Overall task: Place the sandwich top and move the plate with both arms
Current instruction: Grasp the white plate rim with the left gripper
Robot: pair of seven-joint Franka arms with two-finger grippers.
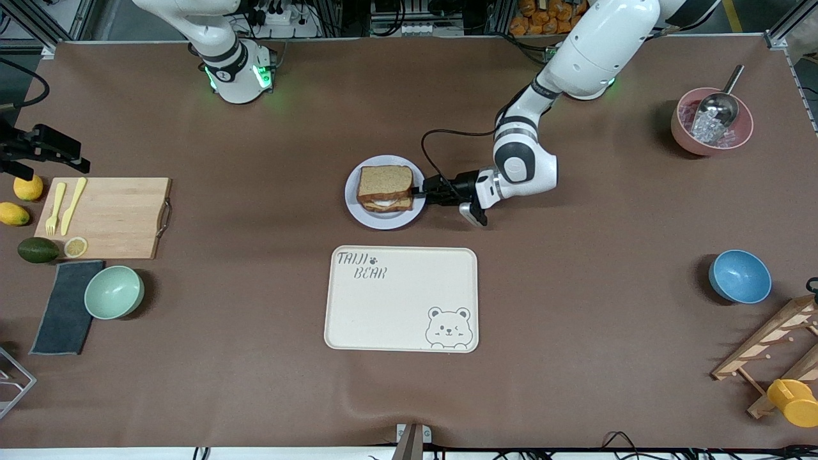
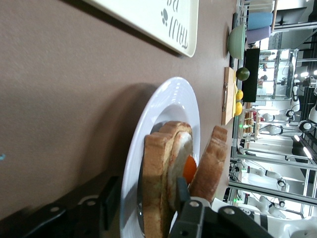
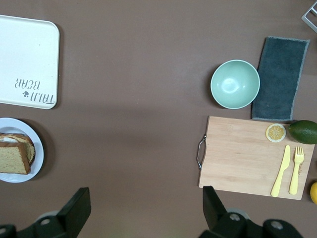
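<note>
From the front, the plate (image 1: 385, 191) sits mid-table, farther from the camera than the bear tray (image 1: 401, 299), with the sandwich top (image 1: 384, 181) already lying on the stack. The left hand (image 1: 423, 190) reaches low to the plate's edge, toward the left arm's end. In the left wrist view its fingers (image 2: 184, 192) are spread around the rim of the plate (image 2: 163, 106), beside the egg-filled sandwich (image 2: 171, 173). In the right wrist view the right hand (image 3: 143, 208) hangs high, fingers wide apart, over bare table near the chopping board (image 3: 242, 153); that arm waits.

Bowls (image 1: 114, 292) three, lemons (image 1: 28, 188) two, plate (image 1: 383, 219) one.
</note>
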